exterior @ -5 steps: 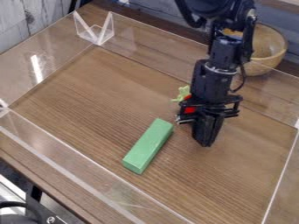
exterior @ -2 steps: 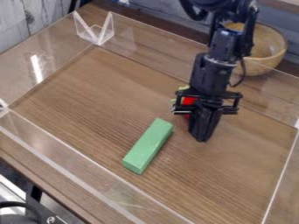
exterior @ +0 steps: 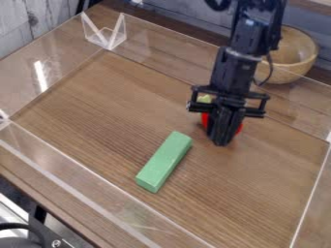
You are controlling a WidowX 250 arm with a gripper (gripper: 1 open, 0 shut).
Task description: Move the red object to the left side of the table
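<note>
left table edge, clear wall [exterior: 58,158]: low border along the near left; if the carry to the left ends too far over or too low, fruit or fingers could bump it.
table [exterior: 97,111], left part: bare wood between wall and block, likely drop area; round fruit could roll if let go high or at speed.
clear angular stand [exterior: 107,31]: far left; only a risk if the path swings too far toward the far side, could get knocked.
light-green rectangular block [exterior: 165,162]: lies flat, near side, left of the gripper; a low sweep left might drag or clip it, or leave the fruit resting against it.
red toy fruit [exterior: 237,126]: right of the table's middle, at the fingers, mostly hidden by them; green leafy bit [exterior: 203,100] shows beside it. Contact height cannot be told.
gripper [exterior: 225,134]: black, closed, right of middle, over the fruit; whether the fruit is truly gripped cannot be told. If the fingers only pinch an edge or the leaves, the fruit could slip out on lifting, or be left behind.
wooden bowl [exterior: 295,50]: far right, just beside the arm; a wide swing right or toward the far side could nudge it.
</note>
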